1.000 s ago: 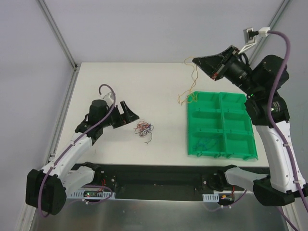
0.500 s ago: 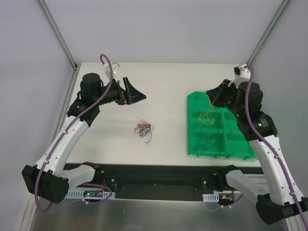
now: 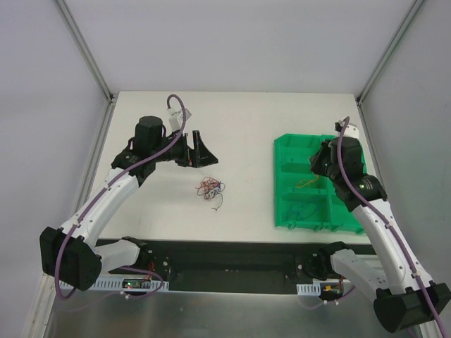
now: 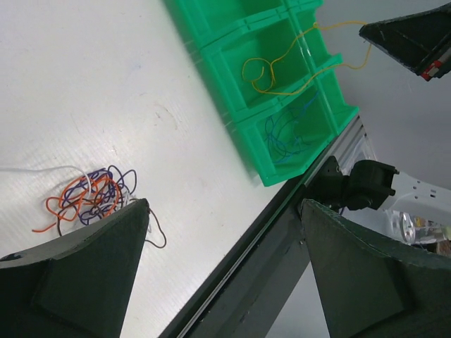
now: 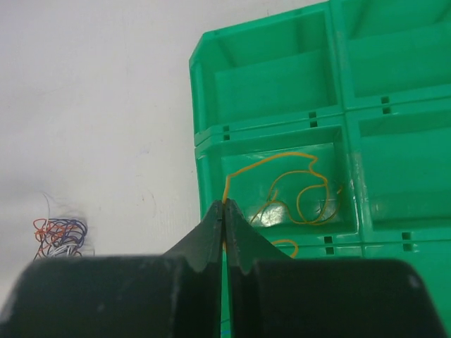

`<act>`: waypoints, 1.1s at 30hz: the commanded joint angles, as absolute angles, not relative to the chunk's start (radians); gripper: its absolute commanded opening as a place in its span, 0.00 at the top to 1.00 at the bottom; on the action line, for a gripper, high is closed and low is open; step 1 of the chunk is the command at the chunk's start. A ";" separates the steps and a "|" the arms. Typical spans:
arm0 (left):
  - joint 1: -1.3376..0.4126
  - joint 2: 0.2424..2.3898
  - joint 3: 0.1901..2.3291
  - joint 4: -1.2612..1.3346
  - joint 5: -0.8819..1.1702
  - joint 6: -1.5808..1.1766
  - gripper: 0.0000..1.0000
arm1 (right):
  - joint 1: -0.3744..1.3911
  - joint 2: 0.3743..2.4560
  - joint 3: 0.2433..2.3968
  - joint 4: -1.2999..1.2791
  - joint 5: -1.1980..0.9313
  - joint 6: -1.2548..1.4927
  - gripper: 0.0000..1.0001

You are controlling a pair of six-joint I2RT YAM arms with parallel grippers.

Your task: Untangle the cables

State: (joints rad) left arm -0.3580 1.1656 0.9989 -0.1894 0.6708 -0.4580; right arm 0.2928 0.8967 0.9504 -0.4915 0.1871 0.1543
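The right gripper (image 5: pixel 224 210) is pressed together on one end of the orange-yellow wire (image 5: pixel 303 184), whose loops lie in a middle compartment of the green tray (image 5: pixel 204 144). The left gripper (image 4: pixel 224 211), fingers wide apart, hovers near the knot of wires (image 4: pixel 88 201); it is the nearer arm.

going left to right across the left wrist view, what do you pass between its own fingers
tangled wire knot → green compartment tray → right hand, pinching a yellow wire
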 commanded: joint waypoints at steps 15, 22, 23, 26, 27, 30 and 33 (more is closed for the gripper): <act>-0.348 1.169 0.999 -0.199 0.656 -0.387 0.11 | 0.270 1.176 0.874 -0.407 0.181 0.164 1.00; -0.347 1.178 0.997 -0.206 0.651 -0.380 0.11 | 0.247 1.357 0.948 -0.394 0.193 0.115 1.00; -0.347 1.180 0.996 -0.207 0.637 -0.374 0.11 | 0.247 1.367 0.950 -0.394 0.205 0.112 1.00; -0.342 1.203 0.997 -0.218 0.626 -0.371 0.11 | 0.248 1.390 0.957 -0.397 0.200 0.101 0.96; -0.339 1.215 1.000 -0.218 0.638 -0.376 0.11 | 0.249 1.396 0.957 -0.393 0.189 0.098 0.95; -0.333 1.235 1.005 -0.218 0.661 -0.383 0.12 | 0.250 1.411 0.971 -0.423 0.167 0.103 0.83; -0.327 1.247 1.002 -0.218 0.652 -0.387 0.12 | 0.256 1.362 0.973 -0.456 0.178 0.091 0.60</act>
